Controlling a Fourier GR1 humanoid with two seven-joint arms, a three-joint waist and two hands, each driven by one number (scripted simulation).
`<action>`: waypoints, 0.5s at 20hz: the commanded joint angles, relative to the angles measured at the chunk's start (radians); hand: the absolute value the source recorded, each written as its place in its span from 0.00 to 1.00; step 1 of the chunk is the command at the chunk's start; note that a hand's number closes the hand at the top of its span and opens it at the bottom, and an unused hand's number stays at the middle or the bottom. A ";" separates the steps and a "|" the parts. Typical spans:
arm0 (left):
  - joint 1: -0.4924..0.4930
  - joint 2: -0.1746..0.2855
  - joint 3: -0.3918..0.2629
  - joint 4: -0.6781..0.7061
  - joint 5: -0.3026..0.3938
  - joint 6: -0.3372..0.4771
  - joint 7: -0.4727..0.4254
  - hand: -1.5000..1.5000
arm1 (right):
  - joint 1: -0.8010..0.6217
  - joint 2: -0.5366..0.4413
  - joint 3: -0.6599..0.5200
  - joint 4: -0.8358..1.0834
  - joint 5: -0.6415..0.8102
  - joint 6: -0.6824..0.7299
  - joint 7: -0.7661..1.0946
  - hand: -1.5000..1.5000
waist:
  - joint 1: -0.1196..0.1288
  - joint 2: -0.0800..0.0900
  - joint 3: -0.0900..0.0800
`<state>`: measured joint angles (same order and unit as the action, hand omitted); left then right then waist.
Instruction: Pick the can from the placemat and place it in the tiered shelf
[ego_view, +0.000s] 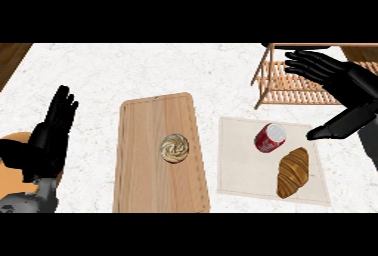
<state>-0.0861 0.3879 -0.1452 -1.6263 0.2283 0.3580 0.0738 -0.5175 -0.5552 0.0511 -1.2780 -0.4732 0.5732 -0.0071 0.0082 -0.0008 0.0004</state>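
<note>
My left hand rests open at the left edge, fingers straight and pointing far, with bare white marbled counter beyond it. Right of it lies a long pale wooden cutting board carrying a round swirled bun. Next comes the beige cloth placemat — the red metal can with its silver top sits on the far part, a glossy brown croissant just nearer. My right hand hangs open, fingers spread, over the slatted wooden tiered shelf at far right — thumb near the can, not touching.
</note>
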 joint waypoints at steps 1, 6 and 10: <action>-0.031 -0.001 0.010 0.006 0.003 -0.002 0.017 0.50 | -0.054 -0.129 0.070 -0.088 0.079 0.131 0.061 0.00 | -0.012 -0.003 -0.002; 0.020 0.016 0.011 -0.031 -0.005 -0.012 0.014 0.50 | -0.106 -0.208 0.149 -0.202 0.281 0.140 0.098 0.00 | 0.001 -0.003 -0.001; 0.034 -0.018 -0.010 -0.042 -0.018 0.014 0.022 0.50 | -0.163 -0.253 0.218 -0.355 0.401 0.118 0.219 0.00 | -0.009 -0.009 -0.002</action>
<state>-0.0732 0.3847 -0.1427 -1.6524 0.2244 0.3575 0.0963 -0.6464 -0.7601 0.2138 -1.5209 -0.1805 0.6903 0.1375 0.0039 -0.0068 -0.0017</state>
